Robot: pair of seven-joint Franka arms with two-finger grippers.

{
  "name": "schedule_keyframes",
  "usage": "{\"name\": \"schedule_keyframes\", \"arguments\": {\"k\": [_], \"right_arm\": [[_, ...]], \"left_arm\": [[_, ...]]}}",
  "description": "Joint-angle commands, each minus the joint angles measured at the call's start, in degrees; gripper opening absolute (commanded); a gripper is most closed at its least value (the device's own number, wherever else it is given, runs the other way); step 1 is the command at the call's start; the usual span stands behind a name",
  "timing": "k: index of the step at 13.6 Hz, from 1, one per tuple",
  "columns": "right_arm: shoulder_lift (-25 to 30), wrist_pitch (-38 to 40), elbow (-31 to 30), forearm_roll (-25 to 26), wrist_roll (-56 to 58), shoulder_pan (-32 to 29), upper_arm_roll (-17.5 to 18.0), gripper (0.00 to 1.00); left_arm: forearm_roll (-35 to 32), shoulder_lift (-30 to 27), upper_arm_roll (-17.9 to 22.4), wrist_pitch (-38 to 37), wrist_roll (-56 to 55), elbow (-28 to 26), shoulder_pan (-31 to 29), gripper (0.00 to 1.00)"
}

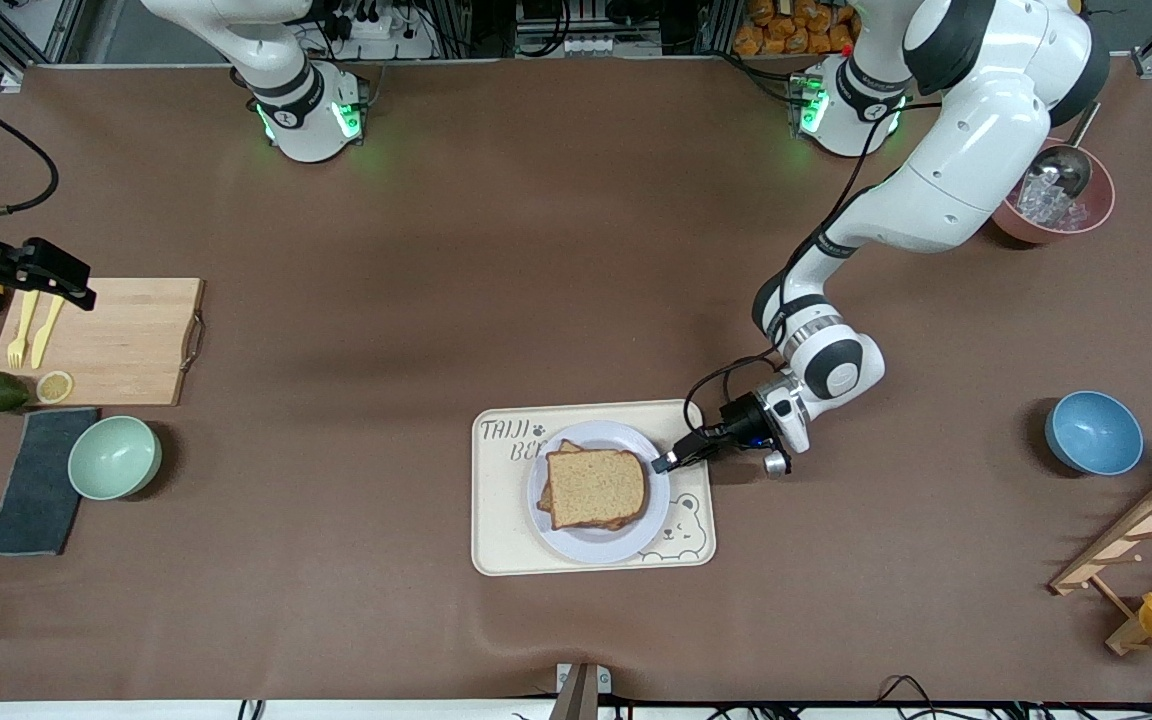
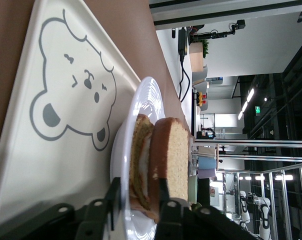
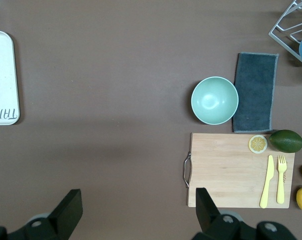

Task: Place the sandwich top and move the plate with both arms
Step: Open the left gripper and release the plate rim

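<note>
Just sandwich top (image 1: 596, 487) beside left hand (image 1: 663, 464)

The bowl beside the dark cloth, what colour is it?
Pale mint green bowl, clearest in the right wrist view.

left gripper (image 1: 665, 462) low, jaws seemingly parted, right gripper (image 3: 136, 210) raised, open

Sandwich top (image 1: 596, 487) atop stack on plate (image 1: 591, 545); plate on tray (image 1: 496, 530), mid-table.
</note>
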State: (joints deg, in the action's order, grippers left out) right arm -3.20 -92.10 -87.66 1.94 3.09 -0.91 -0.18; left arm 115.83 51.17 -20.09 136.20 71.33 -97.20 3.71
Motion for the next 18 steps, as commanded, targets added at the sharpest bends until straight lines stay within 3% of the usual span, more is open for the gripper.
{"name": "schedule_keyframes", "arguments": {"k": [1,18], "right_arm": [[0.0,0.3,0.2,0.7,-0.8,-0.5,0.3,1.00],[-0.2,-0.1,0.2,0.6,-0.8,-0.4,0.2,1.00]], "left_arm": [[0.1,-0.7,0.0,3.0,0.6,0.3,1.0,1.00],[-2.3,-5.3,-0.9,20.7,-3.8,1.0,6.6,1.00]]}}
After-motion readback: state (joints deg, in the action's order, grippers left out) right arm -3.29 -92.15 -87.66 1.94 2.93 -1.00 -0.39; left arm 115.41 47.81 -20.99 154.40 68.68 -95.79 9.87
